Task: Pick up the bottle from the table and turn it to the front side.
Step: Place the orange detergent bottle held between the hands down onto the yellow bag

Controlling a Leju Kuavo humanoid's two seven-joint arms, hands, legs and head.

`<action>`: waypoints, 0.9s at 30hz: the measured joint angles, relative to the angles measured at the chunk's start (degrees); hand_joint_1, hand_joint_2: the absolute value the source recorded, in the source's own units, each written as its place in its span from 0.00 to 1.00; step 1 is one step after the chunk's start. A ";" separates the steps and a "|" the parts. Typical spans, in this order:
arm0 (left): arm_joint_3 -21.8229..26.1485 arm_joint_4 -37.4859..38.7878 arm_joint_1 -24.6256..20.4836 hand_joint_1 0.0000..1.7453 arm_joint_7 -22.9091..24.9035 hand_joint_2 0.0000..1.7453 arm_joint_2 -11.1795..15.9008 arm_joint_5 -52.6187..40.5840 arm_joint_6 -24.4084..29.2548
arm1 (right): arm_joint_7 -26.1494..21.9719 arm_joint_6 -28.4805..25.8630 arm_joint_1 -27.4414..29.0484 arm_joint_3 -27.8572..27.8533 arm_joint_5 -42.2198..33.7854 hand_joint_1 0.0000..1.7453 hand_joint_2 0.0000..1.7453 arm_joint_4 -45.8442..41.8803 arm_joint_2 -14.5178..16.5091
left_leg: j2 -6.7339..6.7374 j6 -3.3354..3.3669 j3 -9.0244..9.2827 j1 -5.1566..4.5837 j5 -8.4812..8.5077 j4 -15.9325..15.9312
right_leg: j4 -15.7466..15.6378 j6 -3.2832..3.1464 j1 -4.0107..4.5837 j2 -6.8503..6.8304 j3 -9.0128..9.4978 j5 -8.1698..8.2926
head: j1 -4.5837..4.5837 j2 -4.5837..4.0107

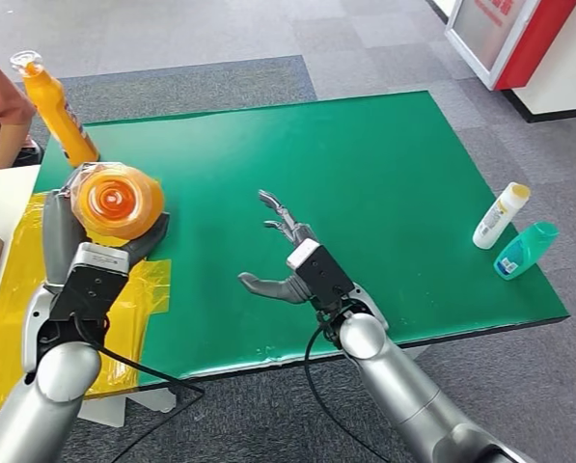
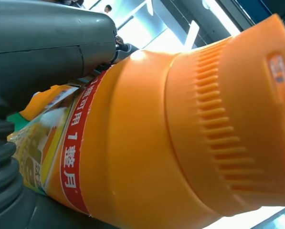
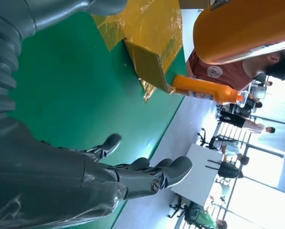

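The left hand (image 1: 88, 251) held the orange bottle (image 1: 117, 203) clamped in its fingers above the green desk (image 1: 357, 174), cap toward the camera. Right of the bottle, the right hand (image 1: 291, 260) hovered, fingers apart. Beyond the held bottle stood a second orange bottle (image 1: 55, 106).

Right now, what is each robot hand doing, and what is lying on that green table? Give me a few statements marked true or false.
1. The left robot hand holds an orange bottle. True.
2. The right robot hand grips a bottle. False: it is open and holds nothing.
3. A white bottle lies near a teal bottle on the green table. True.
4. The second orange bottle lies flat beside the white one. False: it is tilted at the table's far left corner.
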 joint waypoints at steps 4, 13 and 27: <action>0.15 0.29 0.00 1.00 0.01 1.00 0.21 -0.17 0.02 | 0.00 0.00 0.15 -0.29 -0.03 0.00 1.00 0.00 0.02 | 0.00 0.00 0.00 -0.01 0.00 0.00 | 0.00 0.00 -0.02 0.00 0.00 0.00 | 0.00 0.00; 0.62 0.54 -0.01 1.00 3.83 1.00 1.72 -12.50 2.40 | 0.00 0.29 0.44 -1.21 -2.01 0.00 1.00 0.00 0.03 | 0.00 -0.01 0.01 0.00 0.00 0.00 | 0.01 0.00 -0.01 0.01 -0.01 0.00 | 0.01 0.00; 4.46 10.14 0.85 1.00 21.76 1.00 12.05 -46.02 1.76 | 1.38 0.98 0.82 -3.27 -2.39 0.00 1.00 -2.06 0.03 | 0.02 -0.04 0.01 0.01 0.02 0.00 | 0.02 -0.02 0.02 0.05 -0.05 0.01 | 0.00 0.00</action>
